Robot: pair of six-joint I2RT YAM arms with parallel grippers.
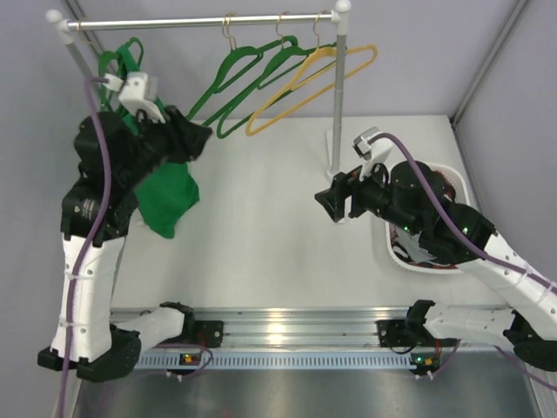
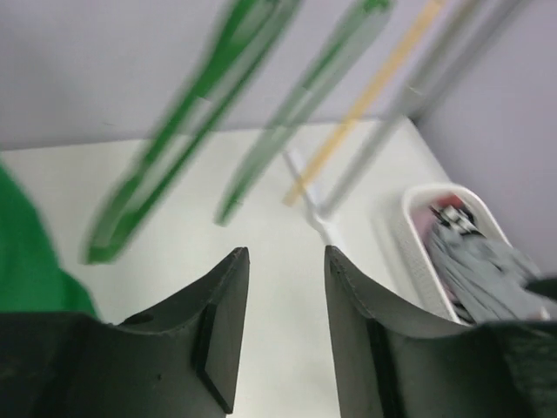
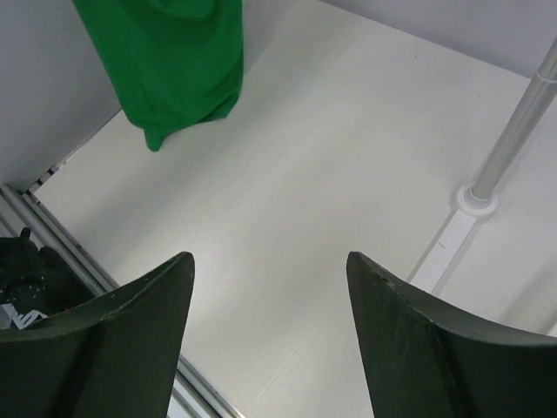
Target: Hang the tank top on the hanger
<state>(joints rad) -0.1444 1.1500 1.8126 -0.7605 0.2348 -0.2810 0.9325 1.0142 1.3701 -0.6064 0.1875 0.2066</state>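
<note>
**At the rail's left end, the tank top (image 1: 167,198) hangs in neither claw**

The rail (image 1: 200,22) runs across the far side of the worktop (image 1: 261,235). The tank top hangs from the rail's left end. Green loops rise to the bar, and the bright green body droops beside the left arm. That arm covers the middle of the cloth in the top view, so I cannot tell what carries it at the bar.

The left claw (image 2: 285,252) is raised near the rail, just right of the tank top, and points across the worktop. Its fingers stand slightly apart with a narrow gap, and nothing lies between them. Its wrist camera shows the tank top only as a green patch at the left edge. Ahead, blurred, hang two green hangers (image 2: 178,131) and a yellow hanger (image 2: 371,87). A white basket (image 2: 413,218) with a grey garment (image 2: 487,261) in it sits to the right.

The right claw (image 3: 270,261) hovers over the middle right of the worktop, near the basket. Its fingers are spread wide and hold nothing. Its camera looks over bare worktop towards the tank top's lower hem, with the rail's post (image 3: 513,131) to the right.
</note>
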